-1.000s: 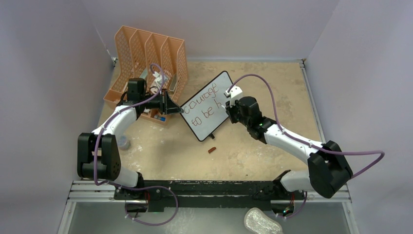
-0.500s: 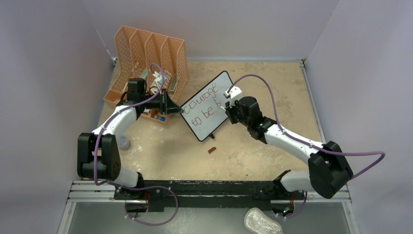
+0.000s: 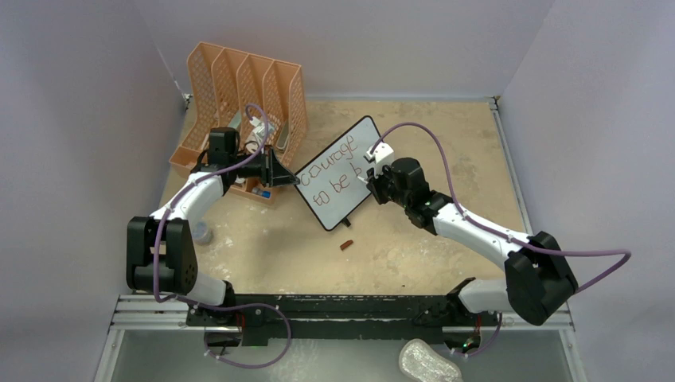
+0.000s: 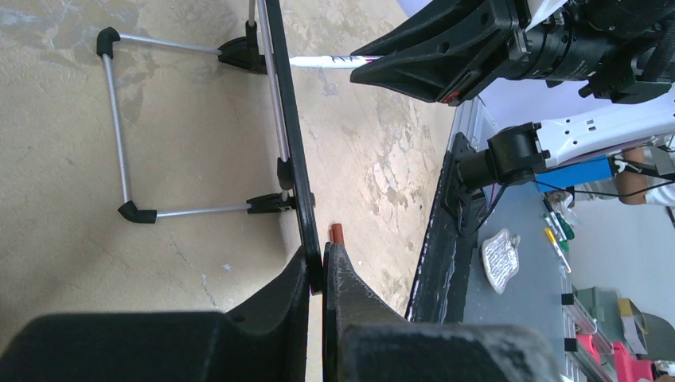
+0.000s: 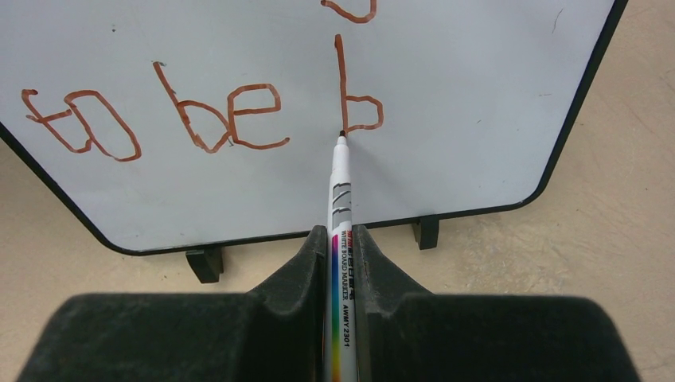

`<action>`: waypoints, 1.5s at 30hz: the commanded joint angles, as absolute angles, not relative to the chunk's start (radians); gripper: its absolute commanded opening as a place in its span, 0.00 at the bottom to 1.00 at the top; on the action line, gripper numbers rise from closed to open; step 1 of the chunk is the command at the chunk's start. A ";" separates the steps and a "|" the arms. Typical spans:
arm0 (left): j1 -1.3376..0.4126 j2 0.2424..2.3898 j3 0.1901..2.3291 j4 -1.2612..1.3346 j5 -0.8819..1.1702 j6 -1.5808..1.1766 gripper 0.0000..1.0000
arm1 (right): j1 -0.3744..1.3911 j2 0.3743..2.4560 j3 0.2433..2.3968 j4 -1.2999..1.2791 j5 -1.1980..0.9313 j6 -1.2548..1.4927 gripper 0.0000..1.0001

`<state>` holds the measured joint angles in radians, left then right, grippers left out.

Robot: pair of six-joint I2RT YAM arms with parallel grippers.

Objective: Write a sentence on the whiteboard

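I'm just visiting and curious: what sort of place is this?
Likely a robotics lab test cell: two robot arms bolted to a rail at a walled-in table, the left hand gripping a small whiteboard while the right hand holds a marker to it.

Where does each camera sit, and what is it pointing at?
Top: above, behind the arms, looking down; both arms show, left gripper and right gripper at the whiteboard.
Left wrist: looks along the board's edge; own fingers pinch its frame.
Right wrist: faces the board's front; own fingers hold a marker.
Shared: all see the whiteboard.
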<state>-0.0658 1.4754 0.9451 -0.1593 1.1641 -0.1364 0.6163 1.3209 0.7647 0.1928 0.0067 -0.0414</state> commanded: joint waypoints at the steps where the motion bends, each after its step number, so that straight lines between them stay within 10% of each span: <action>1: -0.070 1.503 0.953 -0.180 1.121 -0.086 0.00 | 0.620 1.292 0.804 0.184 -0.031 -0.054 0.00; 45: -0.069 1.499 0.953 -0.181 1.125 -0.084 0.00 | 0.580 1.313 0.807 0.299 0.069 0.014 0.00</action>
